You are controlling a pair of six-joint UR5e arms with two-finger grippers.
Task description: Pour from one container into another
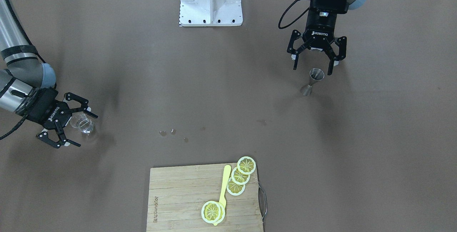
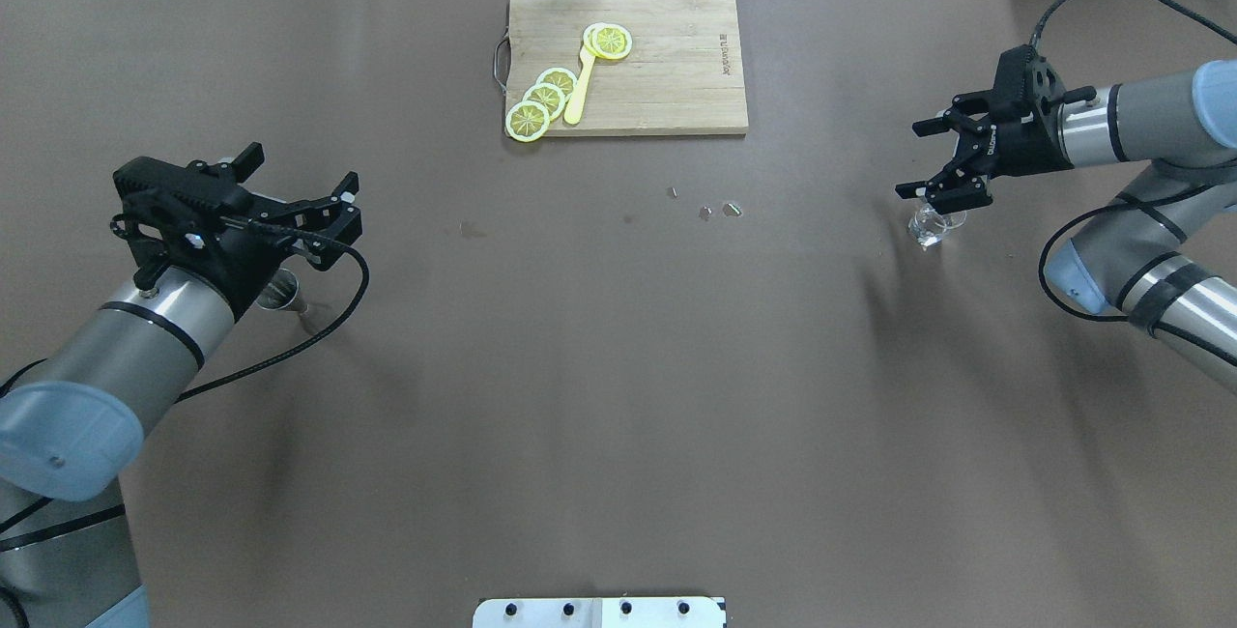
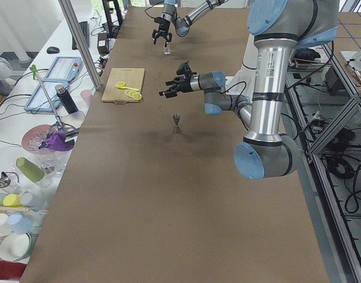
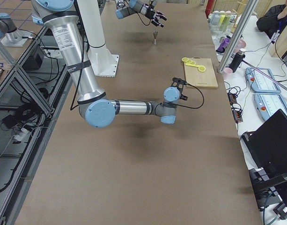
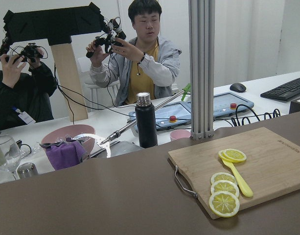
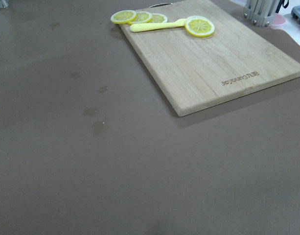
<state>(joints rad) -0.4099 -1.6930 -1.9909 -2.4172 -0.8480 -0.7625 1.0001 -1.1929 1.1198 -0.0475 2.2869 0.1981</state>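
The brown table (image 1: 228, 82) is wide, and this is the first risk: the two containers stand well apart, near opposite ends, so at least one of them needs a long carry before any pouring, and a fast or tilted carry can spill. The wooden cutting board (image 1: 178, 196) with lemon slices (image 1: 246, 165) and a yellow spoon (image 1: 225, 182) lies at the operators' edge, away from both arms, and I judge it is no obstacle unless the meeting place is chosen too near to it. The left gripper (image 1: 313, 68) is spread wide and grasps nothing; it hangs just above and behind the jigger (image 1: 311, 81), which stands upright on the table at the robot's left. The right gripper (image 1: 85, 130) is also released, with the glass cup (image 1: 82, 124) on the table below and beside its two fingers; whether a finger touches the glass I cannot tell. The jigger has a small foot and a narrow waist, so a finger coming down off-centre can knock it over. The glass cup is smooth and clear, so a grip only at the fingertips can let it slip or turn in the hand. If liquid is inside it, I cannot see. The jigger's mouth is small, so a stream from a badly aimed lip probably misses. A few small wet spots (image 1: 163, 133) lie on the table's middle.
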